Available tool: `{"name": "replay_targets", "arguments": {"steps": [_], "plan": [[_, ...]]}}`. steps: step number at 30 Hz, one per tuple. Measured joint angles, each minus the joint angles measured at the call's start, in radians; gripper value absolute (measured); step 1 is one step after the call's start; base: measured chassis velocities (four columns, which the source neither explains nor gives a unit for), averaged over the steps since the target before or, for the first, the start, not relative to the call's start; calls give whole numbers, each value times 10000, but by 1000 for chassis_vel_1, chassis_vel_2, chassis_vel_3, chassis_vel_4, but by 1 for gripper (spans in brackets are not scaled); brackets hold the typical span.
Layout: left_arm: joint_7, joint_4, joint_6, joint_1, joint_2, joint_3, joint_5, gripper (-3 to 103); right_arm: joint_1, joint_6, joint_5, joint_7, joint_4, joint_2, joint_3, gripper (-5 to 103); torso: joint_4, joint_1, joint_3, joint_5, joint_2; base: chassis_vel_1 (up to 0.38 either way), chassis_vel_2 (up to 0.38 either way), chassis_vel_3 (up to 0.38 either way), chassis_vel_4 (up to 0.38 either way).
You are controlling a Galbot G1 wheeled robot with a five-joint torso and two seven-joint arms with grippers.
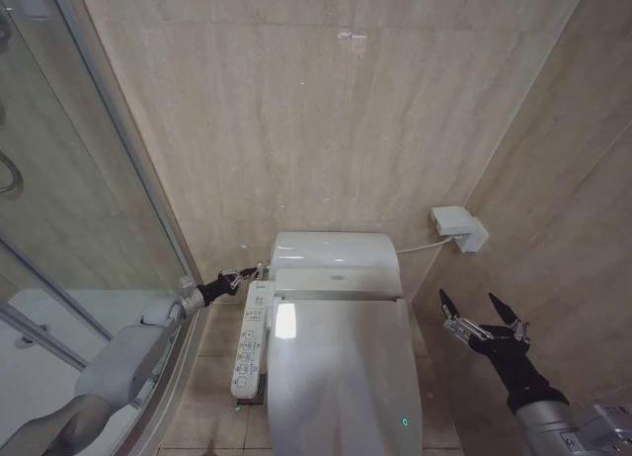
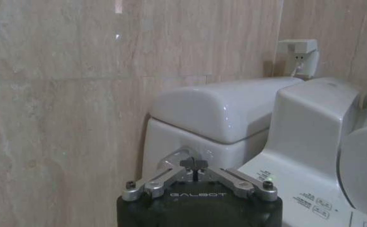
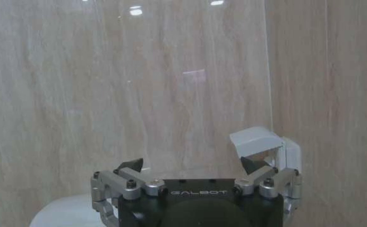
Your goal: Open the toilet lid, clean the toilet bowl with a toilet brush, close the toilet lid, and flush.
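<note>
the large glossy white oval toilet lid point(image 1: 341, 377) lies closed. the left gripper point(image 1: 249, 273), fingers pinched together on nothing, is at the tank's side; the right gripper point(image 1: 482, 314) hovers beside the toilet, fingers spread wide, empty.

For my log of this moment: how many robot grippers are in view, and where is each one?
2. The left gripper is at the tank's left side, fingers shut. The right gripper is in the air to the right of the closed toilet lid, open.

Left hand point(image 1: 249, 273) wedged between shower glass point(image 1: 89, 209) and cistern point(image 1: 336, 251); right hand point(image 1: 482, 313) in free space.
</note>
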Motion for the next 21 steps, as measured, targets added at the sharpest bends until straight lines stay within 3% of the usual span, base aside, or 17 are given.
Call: {"name": "replay_targets", "arguments": {"steps": [15,21], "plan": [[-39,384,89,-93,-218,1,59,0,0,0,0,0,0,0,0,100,1,1,0,1,0,0,0,0,0],[-119,740,-172,-179,-410,-20,45,0,0,0,1,0,0,0,0,100,6,0,-1,3,1,0,0,0,0]]}}
